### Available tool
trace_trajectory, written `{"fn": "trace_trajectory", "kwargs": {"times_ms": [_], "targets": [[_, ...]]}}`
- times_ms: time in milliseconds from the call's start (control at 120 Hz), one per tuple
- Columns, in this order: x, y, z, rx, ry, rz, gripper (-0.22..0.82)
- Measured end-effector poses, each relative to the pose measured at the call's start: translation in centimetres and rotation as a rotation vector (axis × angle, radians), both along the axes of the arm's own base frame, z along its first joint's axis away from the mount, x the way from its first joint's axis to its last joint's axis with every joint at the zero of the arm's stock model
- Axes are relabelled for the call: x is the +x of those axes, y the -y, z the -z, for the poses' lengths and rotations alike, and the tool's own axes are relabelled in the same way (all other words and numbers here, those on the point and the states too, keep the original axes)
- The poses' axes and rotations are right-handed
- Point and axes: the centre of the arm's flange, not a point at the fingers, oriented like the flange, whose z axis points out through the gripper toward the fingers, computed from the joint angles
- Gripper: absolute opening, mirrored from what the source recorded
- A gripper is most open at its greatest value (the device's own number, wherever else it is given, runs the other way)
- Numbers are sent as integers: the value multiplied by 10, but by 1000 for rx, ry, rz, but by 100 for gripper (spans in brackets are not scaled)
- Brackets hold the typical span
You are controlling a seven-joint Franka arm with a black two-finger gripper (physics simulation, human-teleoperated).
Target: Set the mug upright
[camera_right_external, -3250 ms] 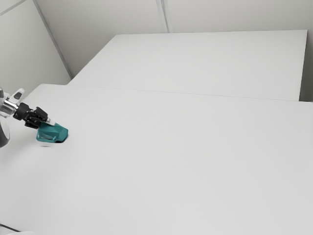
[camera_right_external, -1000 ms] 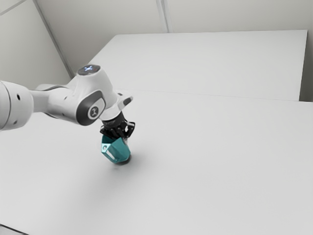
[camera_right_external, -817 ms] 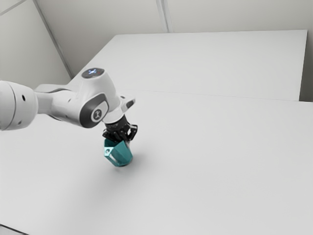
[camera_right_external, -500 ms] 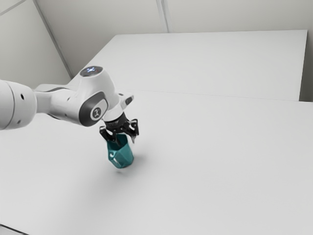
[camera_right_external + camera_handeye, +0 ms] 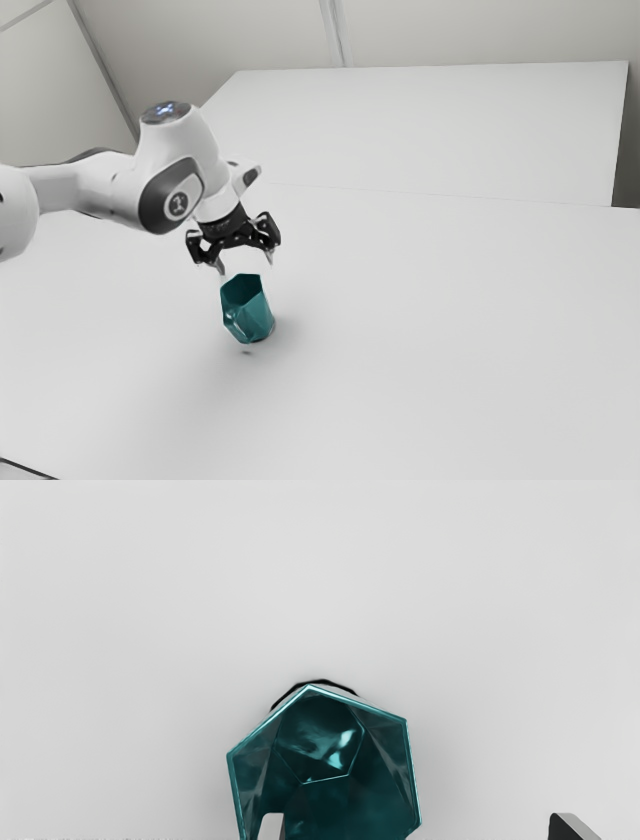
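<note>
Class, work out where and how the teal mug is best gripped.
I'd pinch the mug at its rim, coming from above and straddling one wall inside and out: its wide, thin-edged mouth faces up toward the open hand.

Lighting was bright and diffuse. Faint shadow lay on the table [image 5: 450, 340] near the mug [image 5: 257, 318]; pale glints marked its interior.
</note>
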Motion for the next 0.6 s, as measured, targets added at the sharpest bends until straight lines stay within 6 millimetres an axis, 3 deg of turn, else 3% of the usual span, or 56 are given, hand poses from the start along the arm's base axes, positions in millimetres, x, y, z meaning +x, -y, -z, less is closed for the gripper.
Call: {"fn": "trace_trajectory", "kwargs": {"times_ms": [225,450,600], "targets": [[19,2,-73,16,11,26,60],[43,2,-127,74,17,131,60],[44,4,-148,108,-3,197,60]]}}
